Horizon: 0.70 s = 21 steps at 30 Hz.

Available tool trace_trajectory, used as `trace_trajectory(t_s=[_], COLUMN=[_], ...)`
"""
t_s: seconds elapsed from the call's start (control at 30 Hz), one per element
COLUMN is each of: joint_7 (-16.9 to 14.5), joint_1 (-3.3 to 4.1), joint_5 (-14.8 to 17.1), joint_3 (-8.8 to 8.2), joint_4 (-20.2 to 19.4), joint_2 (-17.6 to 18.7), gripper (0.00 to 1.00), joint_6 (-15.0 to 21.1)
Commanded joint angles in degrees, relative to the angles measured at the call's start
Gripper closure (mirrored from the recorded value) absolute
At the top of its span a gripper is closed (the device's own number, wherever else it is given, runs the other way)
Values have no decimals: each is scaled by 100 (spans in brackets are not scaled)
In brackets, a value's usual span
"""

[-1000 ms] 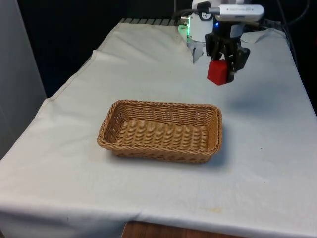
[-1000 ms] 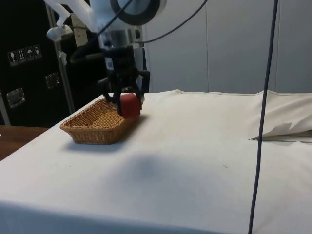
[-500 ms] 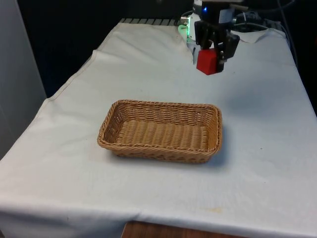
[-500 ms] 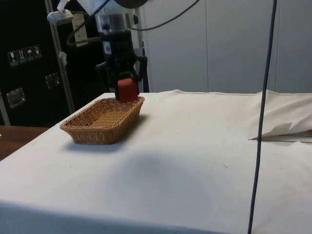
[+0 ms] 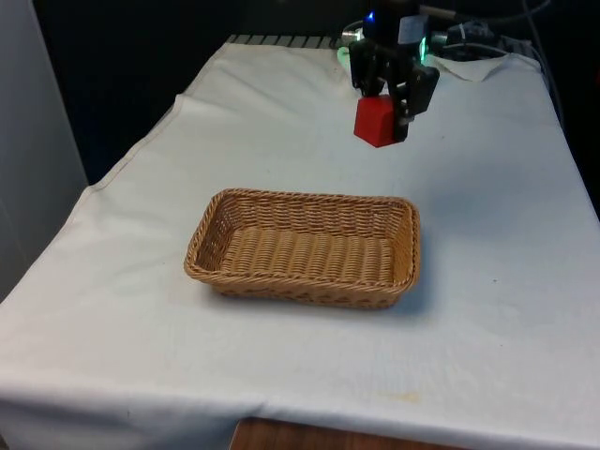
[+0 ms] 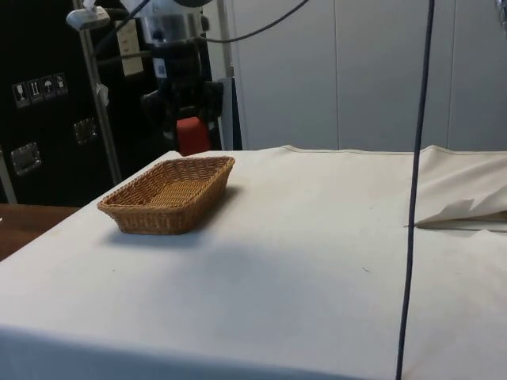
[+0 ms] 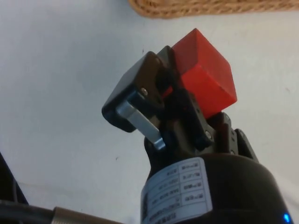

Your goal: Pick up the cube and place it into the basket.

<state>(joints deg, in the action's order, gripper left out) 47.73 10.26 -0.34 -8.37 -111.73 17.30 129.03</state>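
Up and toward the basket [image 5: 305,248] goes the pincer [image 5: 388,101], gripping the cube [image 5: 376,121]. Basket is below, nearby; dropping is left.

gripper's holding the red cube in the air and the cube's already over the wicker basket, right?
Not quite. The black two-finger gripper does hold the red cube in the air, but it is not over the woven wicker basket yet: the front view shows it above bare white cloth beyond the basket's far rim.
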Motion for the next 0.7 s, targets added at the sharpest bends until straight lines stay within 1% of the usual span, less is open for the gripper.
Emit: trace_trajectory(t_s=[0.0, 0.23, 0.27, 0.3, 0.4, 0.5, 0.53, 0.57, 0.63, 0.67], joint_7=[-109, -344, -286, -378, -476, -533, -504, -567, -584, -573], joint_1=[-29, -29, -6, -29, -34, -46, -23, -52, -57, -40], joint_5=[52, 46, 0, 40, 40, 40, 0, 52, 52, 40], joint_3=[11, -29, -46, -29, -40, -52, -80, -63, -63, -80], joint_4=[103, 493, 430, 550, 745, 865, 865, 922, 945, 951], joint_2=[57, 367, 321, 413, 561, 653, 665, 710, 733, 733], gripper=[100, 100, 100, 100, 100, 100, 100, 100, 100, 100], joint_6=[-69, -92, -46, -92, -115, -120, -80, -109, -109, -109])
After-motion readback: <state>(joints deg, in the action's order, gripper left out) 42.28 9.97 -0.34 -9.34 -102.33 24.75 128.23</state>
